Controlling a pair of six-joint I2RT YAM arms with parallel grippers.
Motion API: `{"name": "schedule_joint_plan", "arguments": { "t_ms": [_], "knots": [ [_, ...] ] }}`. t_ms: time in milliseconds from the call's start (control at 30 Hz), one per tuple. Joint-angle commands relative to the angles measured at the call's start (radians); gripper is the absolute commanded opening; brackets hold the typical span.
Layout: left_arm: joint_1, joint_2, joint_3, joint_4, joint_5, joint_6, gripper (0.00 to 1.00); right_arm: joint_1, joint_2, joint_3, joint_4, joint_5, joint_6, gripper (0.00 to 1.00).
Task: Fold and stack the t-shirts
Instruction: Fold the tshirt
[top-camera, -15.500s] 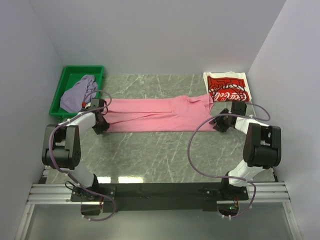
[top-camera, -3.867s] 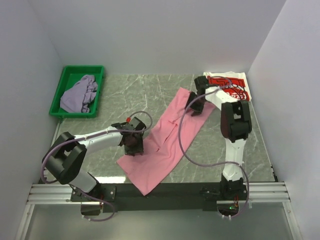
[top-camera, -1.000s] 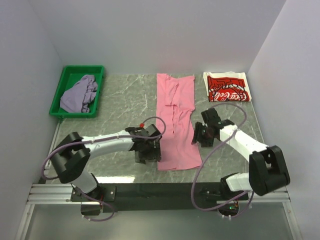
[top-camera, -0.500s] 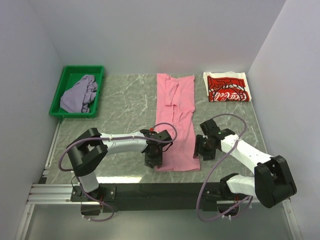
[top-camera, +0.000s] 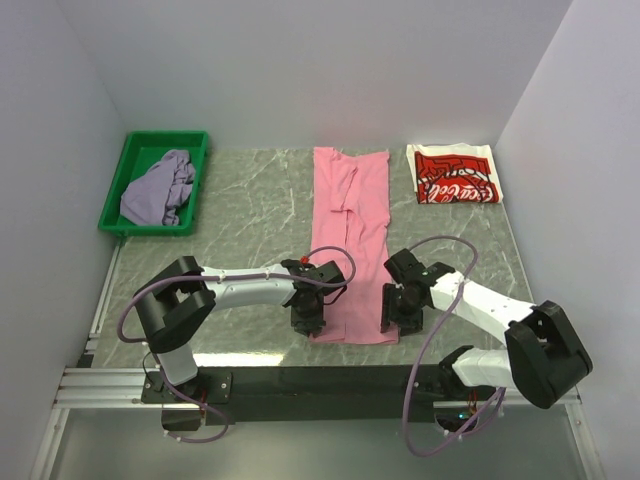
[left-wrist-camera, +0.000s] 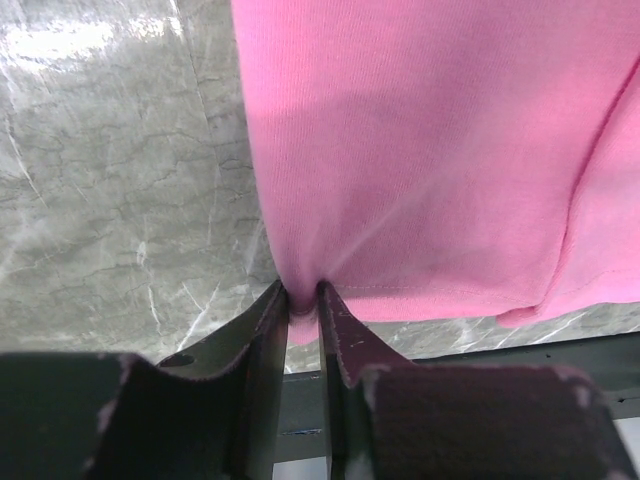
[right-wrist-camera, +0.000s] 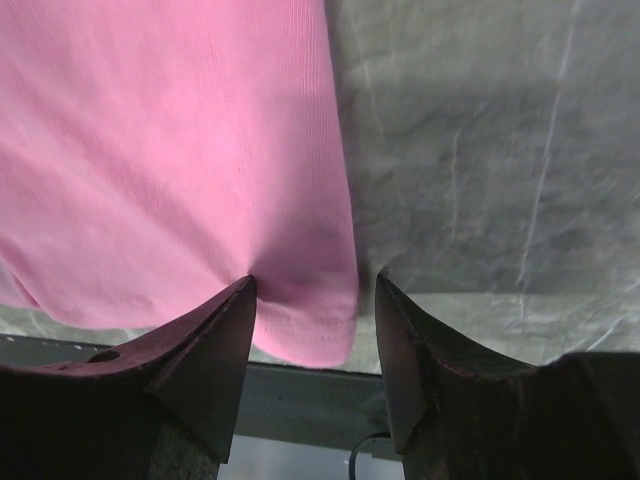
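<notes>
My left pincer (left-wrist-camera: 302, 300) is squeezing down on the pink tee (left-wrist-camera: 420, 150). The jaws are standing almost together, and a small pucker of the hem's left corner is bunching up between the fingertips. Creases are fanning out from that pinch into the cloth above it.

My right pincer (right-wrist-camera: 315, 290) is sitting over the hem's other corner with its jaws standing wide. The pink corner is lying in the gap between them, slack and unpinched. The left finger (right-wrist-camera: 215, 345) is touching the cloth and the right finger (right-wrist-camera: 410, 350) is standing on bare marble. So that side is gripping nothing.

From above, both arms are reaching in low, the left pincer (top-camera: 310, 318) and right pincer (top-camera: 397, 315) bracketing the tee's near end. The pink tee (top-camera: 350, 230) is lying as a long narrow strip down the middle of the table (top-camera: 250, 200). Its collar end is pointing at the back wall and its hem is sitting right at the near edge.

The white tee (top-camera: 455, 175), red print up, is lying folded at the back right corner, just apart from the pink one. The lavender-grey tee (top-camera: 158, 188) is lying crumpled in the green bin (top-camera: 140, 143) at the back left, well apart from both pincers.
</notes>
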Motion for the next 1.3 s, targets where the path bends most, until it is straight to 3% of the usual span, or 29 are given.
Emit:
{"name": "schedule_joint_plan", "arguments": {
  "t_ms": [0, 267, 367, 400, 467, 833, 1033, 1133, 1267],
  "knots": [
    [-0.008, -0.007, 0.007, -0.023, -0.020, 0.008, 0.23, 0.016, -0.033, -0.009, -0.060, 0.006, 0.036, 0.57],
    [-0.007, -0.006, 0.000, -0.017, -0.014, 0.018, 0.21, 0.021, 0.001, -0.038, -0.034, -0.012, 0.035, 0.46],
    [-0.007, -0.013, -0.003, -0.023, -0.017, 0.017, 0.15, 0.020, -0.007, -0.039, -0.038, -0.017, 0.027, 0.27],
    [-0.007, -0.016, -0.003, -0.026, -0.019, 0.020, 0.11, 0.023, -0.010, -0.035, -0.046, -0.017, 0.016, 0.13],
    [-0.010, -0.033, 0.000, -0.045, -0.014, 0.026, 0.06, 0.027, -0.031, -0.022, -0.086, -0.014, 0.012, 0.01],
    [-0.076, -0.251, -0.122, -0.169, 0.023, 0.026, 0.04, 0.122, -0.283, -0.061, -0.253, -0.138, 0.072, 0.00],
    [-0.069, -0.262, -0.067, -0.187, 0.035, 0.049, 0.05, 0.118, -0.250, 0.004, -0.266, -0.120, 0.050, 0.00],
    [-0.013, -0.260, -0.027, -0.184, 0.033, 0.072, 0.05, 0.089, -0.190, 0.102, -0.287, -0.063, 0.007, 0.00],
    [0.160, -0.260, 0.022, -0.151, 0.033, 0.142, 0.05, 0.006, -0.089, 0.247, -0.287, -0.035, -0.077, 0.00]
  ]
}}
